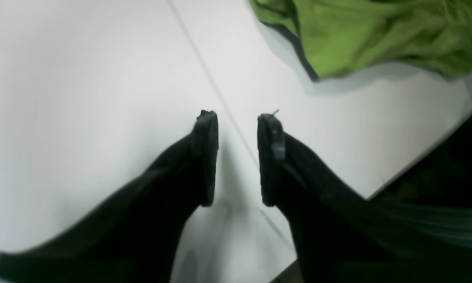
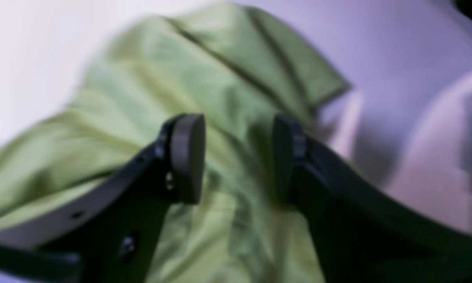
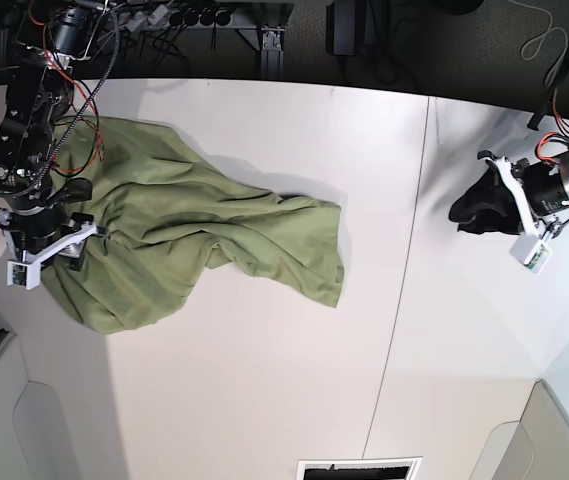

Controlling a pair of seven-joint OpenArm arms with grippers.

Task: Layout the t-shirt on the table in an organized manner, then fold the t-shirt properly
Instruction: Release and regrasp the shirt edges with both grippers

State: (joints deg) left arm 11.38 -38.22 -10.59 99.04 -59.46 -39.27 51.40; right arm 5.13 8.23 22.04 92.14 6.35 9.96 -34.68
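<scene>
T-shirt (image 3: pixel 194 240), plain olive-green soft cotton, lies crumpled and unfolded on the left half of the table in the base view, bunched into a rough wedge with one long flap reaching toward the middle and ridges of creases across it. It rests on the large smooth white table (image 3: pixel 264 400), whose thin dark seam line (image 3: pixel 409 260) runs top to bottom well to the right of the cloth.

Over the shirt's left edge in that view hangs the right gripper (image 2: pixel 236 157); its wrist camera shows the black jaws standing apart with green fabric below and between them. The blur makes it hard to tell whether the pads touch the cloth, but nothing seems pinched.

Well apart from the shirt, on the far side of the seam, the left gripper (image 1: pixel 238 157) hangs over bare tabletop near the table's edge, its jaws parted and holding nothing, the seam line passing under the gap.

Grey bins sit at the near corners (image 3: pixel 4 420) (image 3: pixel 554 440), and dark cables and gear (image 3: pixel 164 20) crowd the far edge behind the table.
</scene>
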